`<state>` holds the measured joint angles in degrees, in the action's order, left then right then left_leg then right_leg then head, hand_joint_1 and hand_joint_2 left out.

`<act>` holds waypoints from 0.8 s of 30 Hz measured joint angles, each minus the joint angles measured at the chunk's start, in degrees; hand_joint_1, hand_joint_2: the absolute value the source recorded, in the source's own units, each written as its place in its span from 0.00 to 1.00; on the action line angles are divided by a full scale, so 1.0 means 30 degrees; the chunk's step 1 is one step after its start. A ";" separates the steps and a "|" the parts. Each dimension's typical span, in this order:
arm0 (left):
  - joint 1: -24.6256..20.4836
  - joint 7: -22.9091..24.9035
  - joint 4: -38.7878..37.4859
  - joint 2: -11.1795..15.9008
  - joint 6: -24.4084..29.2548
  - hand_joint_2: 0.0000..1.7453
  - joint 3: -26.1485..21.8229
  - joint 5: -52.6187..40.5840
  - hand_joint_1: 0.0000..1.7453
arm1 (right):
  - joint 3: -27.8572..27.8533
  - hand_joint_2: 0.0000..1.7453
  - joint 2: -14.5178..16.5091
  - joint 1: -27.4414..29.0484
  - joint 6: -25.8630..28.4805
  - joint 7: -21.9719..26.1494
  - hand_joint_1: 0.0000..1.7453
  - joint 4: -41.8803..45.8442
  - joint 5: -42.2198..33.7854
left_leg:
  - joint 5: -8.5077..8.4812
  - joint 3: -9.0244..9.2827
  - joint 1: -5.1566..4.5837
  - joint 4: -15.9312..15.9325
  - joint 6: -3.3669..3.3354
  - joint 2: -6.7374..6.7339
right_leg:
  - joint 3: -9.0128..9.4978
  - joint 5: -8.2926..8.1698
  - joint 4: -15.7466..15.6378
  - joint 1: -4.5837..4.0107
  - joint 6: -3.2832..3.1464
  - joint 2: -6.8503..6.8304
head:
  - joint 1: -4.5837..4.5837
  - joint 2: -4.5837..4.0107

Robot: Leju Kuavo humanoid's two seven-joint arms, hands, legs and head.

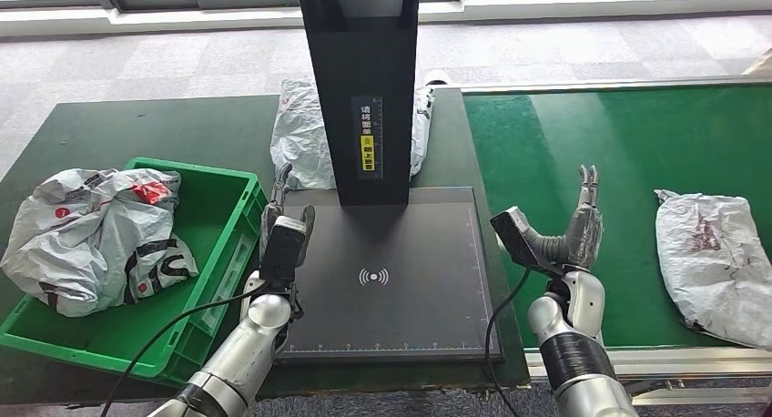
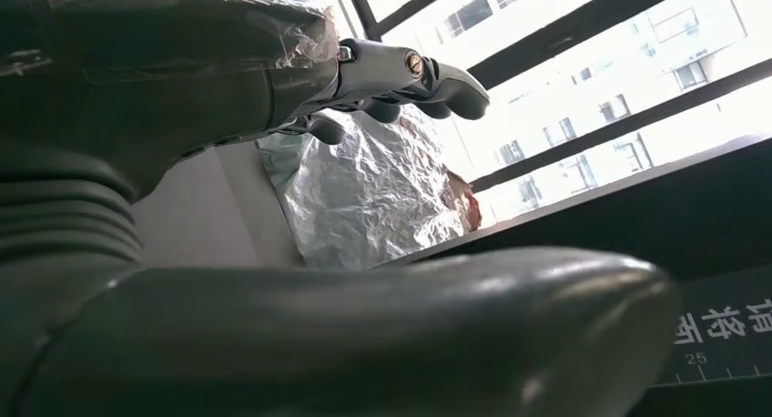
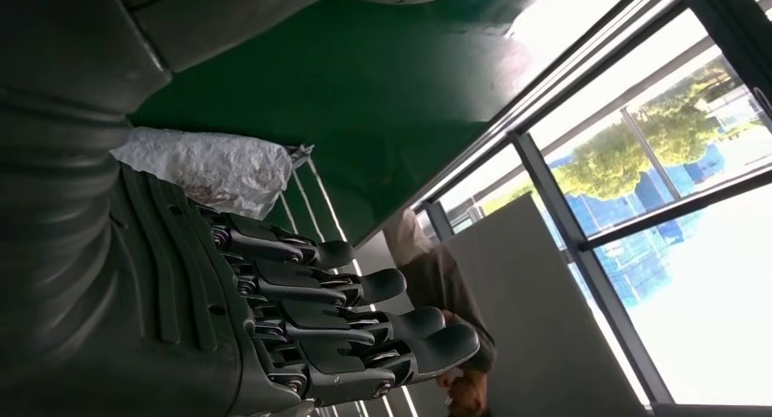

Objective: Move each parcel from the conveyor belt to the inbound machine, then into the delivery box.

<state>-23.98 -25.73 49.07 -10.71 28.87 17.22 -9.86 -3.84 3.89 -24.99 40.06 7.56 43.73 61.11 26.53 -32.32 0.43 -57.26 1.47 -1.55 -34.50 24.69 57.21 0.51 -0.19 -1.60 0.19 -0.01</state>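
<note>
We see both robot hands empty with fingers spread: the left robot hand [image 1: 280,218] at the scanner plate's [image 1: 391,280] 9 o'clock edge, the right robot hand [image 1: 573,226] at its 3 o'clock, over the conveyor belt [image 1: 592,135]. One parcel [image 1: 715,262] lies on the belt, another [image 1: 91,235] in the green box [image 1: 228,217], a third [image 1: 300,135] behind the machine's post [image 1: 360,62].

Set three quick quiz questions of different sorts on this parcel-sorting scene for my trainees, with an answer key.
1. True or false: the right hand holds a parcel.
2. Where does the parcel nearest the right hand lie? A) in the green crate B) on the conveyor belt C) on the scanner pad
3. Fill in: the crate holds ___ parcels.

Key: 1. False; it is open, as is the left hand. 2. B; the belt parcel lies beside it. 3. Crumpled grey parcels; the exact count is unclear.
</note>
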 joint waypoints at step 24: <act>0.1810 0.0459 0.1705 0.0674 -0.0408 1.00 -0.0102 -0.0188 0.00 | -0.0762 1.00 -0.3630 -0.0409 -0.0895 -0.8517 0.00 -0.5703 0.6583 | 0.0023 -0.0041 -0.0038 -0.0002 -0.0080 0.0077 | -0.0001 0.0024 -0.0012 0.0041 0.0067 -0.0079 | -0.0005 0.0002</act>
<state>-18.55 -24.35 54.18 -8.69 27.65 16.92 -10.42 -6.12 -7.00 -26.22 37.38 -17.99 26.62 80.86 26.60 -32.45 0.31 -57.27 1.22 -1.32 -34.50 24.76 57.17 0.63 0.01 -1.84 0.17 -0.01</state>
